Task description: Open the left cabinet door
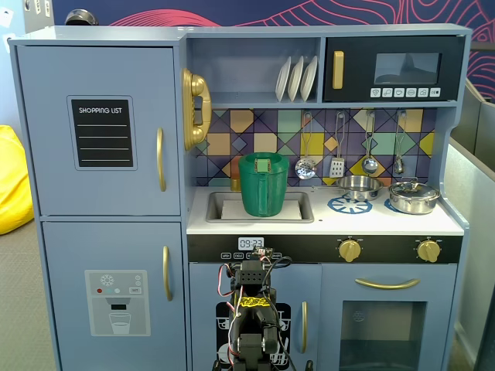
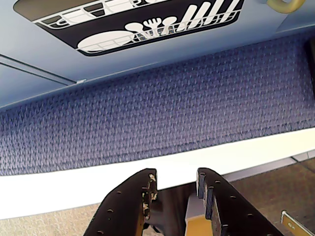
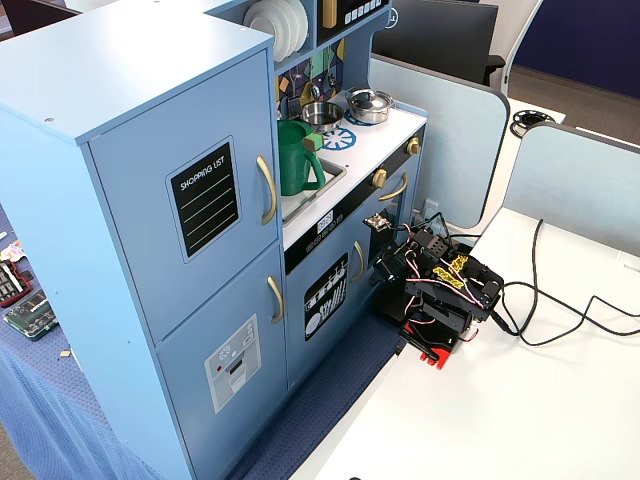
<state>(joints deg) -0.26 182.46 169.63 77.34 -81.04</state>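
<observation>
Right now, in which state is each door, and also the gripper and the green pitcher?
left cabinet door: shut, gold handle untouched.
dispenser door: shut.
dish-rack door: shut.
oven door: shut.
microwave door: shut.
green pitcher: upright in the sink.
gripper: open, empty, low near the floor mat, far from the door handle.

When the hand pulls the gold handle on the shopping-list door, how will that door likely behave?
The shopping-list door looks like a stiff flat panel, so it should swing without flexing. Its curved gold handle looks smooth and glossy, so the hand may slip.
</observation>
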